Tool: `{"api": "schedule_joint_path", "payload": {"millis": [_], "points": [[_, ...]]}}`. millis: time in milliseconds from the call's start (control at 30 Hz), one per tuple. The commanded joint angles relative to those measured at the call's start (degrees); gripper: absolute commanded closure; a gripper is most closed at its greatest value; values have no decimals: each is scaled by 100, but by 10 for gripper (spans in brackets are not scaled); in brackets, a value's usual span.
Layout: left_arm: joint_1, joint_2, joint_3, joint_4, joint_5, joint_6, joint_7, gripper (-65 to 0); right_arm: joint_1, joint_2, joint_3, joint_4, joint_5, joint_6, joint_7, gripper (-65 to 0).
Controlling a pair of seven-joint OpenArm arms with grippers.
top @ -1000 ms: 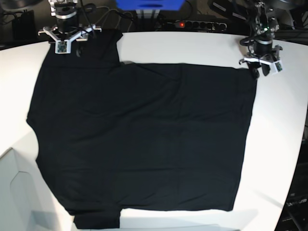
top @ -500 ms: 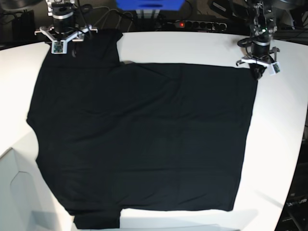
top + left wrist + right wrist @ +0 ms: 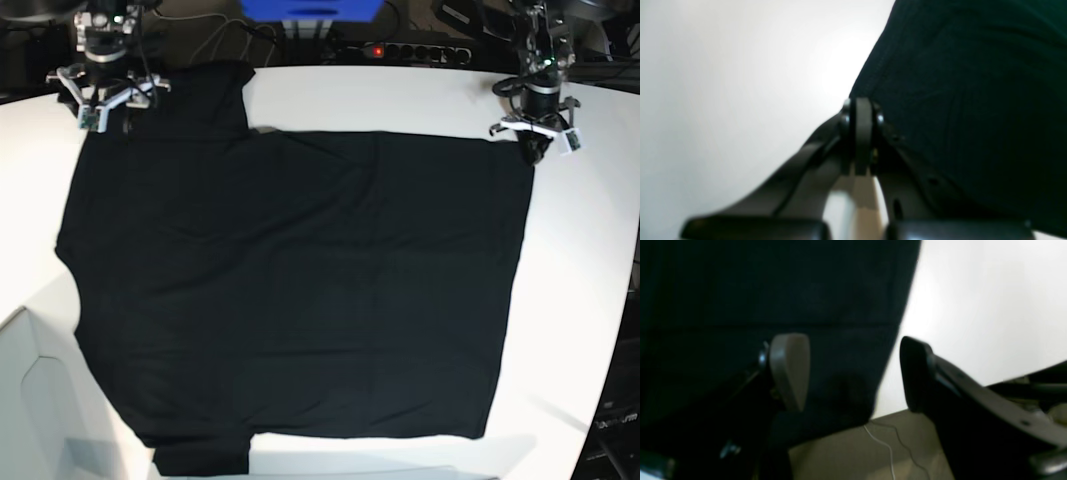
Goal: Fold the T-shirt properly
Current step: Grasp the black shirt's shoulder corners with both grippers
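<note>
The black T-shirt (image 3: pixel 300 280) lies spread flat on the white table (image 3: pixel 400 95), with one sleeve at the back left and another at the front left. My left gripper (image 3: pixel 532 150) stands at the shirt's back right corner. In the left wrist view its fingertips (image 3: pixel 860 110) are pressed together right on the cloth's (image 3: pixel 973 83) hem edge. My right gripper (image 3: pixel 103 108) hangs open over the back left sleeve. In the right wrist view the sleeve's (image 3: pixel 773 290) edge runs between the two spread fingers (image 3: pixel 790 370).
A power strip (image 3: pixel 400 50) with a red light, cables and a blue box (image 3: pixel 310 10) sit behind the table's far edge. A white bin (image 3: pixel 30 400) stands at the front left. The table's far edge and the floor (image 3: pixel 880 440) show under the right gripper.
The left gripper has shut at the shirt's back right corner. The right gripper has moved left along the back sleeve and opened wider.
</note>
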Motion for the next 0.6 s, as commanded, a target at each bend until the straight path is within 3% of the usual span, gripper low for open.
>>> {"api": "schedule_joint_path", "payload": {"millis": [0, 167, 400, 567], "points": [[82, -28, -14, 3, 21, -7, 234, -1, 27, 31, 34, 85, -16, 12, 18, -434], [91, -28, -14, 11, 21, -7, 234, -1, 229, 172, 25, 59, -7, 21, -360, -434], [91, -28, -22, 11, 48, -7, 234, -1, 370, 189, 43, -521, -7, 21, -360, -434], [91, -28, -22, 29, 65, -7, 234, -1, 379, 101, 219, -715, -7, 637, -360, -434]]}}
